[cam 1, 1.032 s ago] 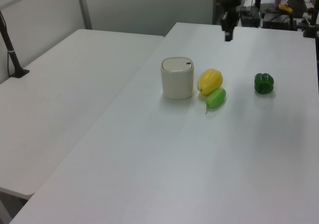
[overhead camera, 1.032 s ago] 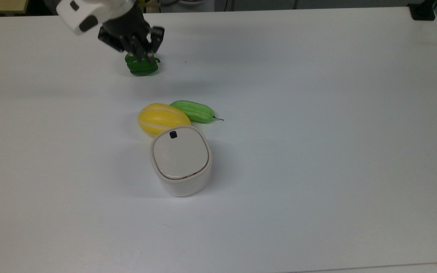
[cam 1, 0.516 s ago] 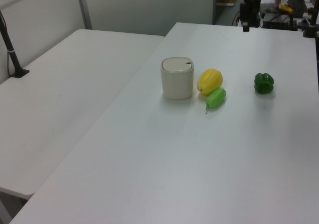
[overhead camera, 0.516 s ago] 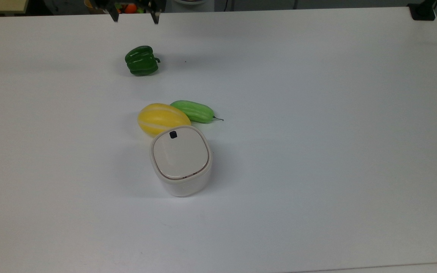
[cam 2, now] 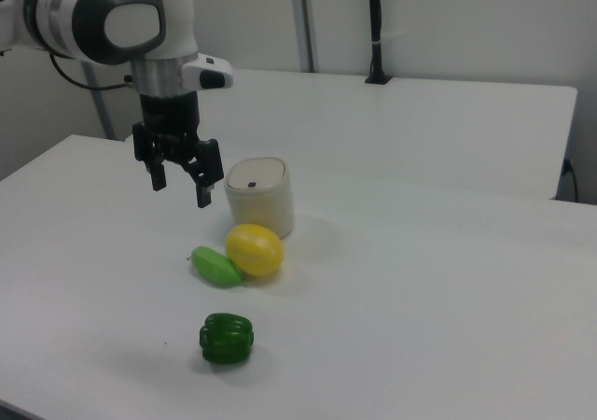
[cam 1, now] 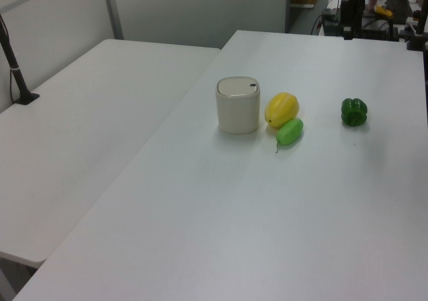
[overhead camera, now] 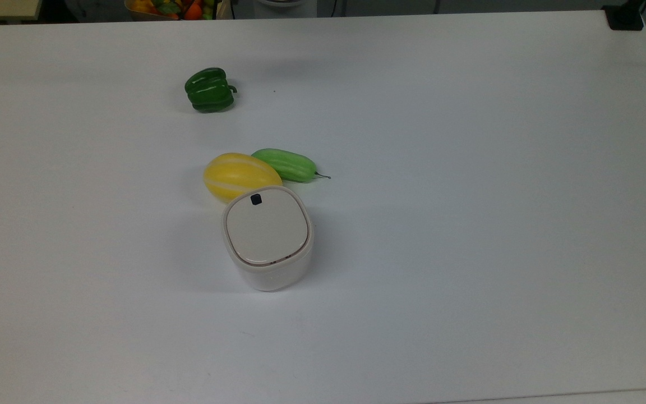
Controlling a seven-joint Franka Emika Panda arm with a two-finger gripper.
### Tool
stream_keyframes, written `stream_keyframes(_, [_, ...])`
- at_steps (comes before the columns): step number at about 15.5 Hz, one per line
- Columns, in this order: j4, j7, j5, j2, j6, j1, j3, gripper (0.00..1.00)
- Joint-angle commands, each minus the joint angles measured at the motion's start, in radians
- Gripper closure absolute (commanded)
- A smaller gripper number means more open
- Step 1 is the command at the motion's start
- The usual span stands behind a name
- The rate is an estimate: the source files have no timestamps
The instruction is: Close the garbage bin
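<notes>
The garbage bin (overhead camera: 267, 238) is a small white tub with a flat beige lid (overhead camera: 267, 227) lying down on its rim. A black square button (overhead camera: 255, 199) sits at the lid's edge. The bin stands mid-table, also seen in the left view (cam 1: 238, 107) and the right view (cam 2: 262, 198). My gripper (cam 2: 179, 187) hangs in the air to the right view's left of the bin, well above the table. It is open, its black fingers (cam 2: 202, 194) spread with nothing between them. In the left view the gripper (cam 1: 347, 31) is over the far table edge.
A yellow melon (overhead camera: 239, 175) touches the bin, with a light green cucumber (overhead camera: 285, 164) against it. A dark green pepper (overhead camera: 209, 90) lies farther back. A second table (cam 1: 93, 100) adjoins at the left view's left. A basket of coloured items (overhead camera: 174, 8) sits beyond the far edge.
The gripper has drawn back from above the green pepper, past the far table edge and out of the top view. The bin and the vegetables have not moved.
</notes>
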Motion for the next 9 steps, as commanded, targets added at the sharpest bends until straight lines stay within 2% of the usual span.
stream_keyframes(1, [-0.012, 0.020, -0.017, -0.019, 0.003, 0.001, -0.005, 0.00])
stream_keyframes(5, [0.010, 0.029, -0.016, -0.018, -0.011, -0.019, -0.008, 0.00])
stream_keyframes(9, [0.012, 0.093, -0.017, -0.018, -0.038, -0.018, -0.008, 0.00])
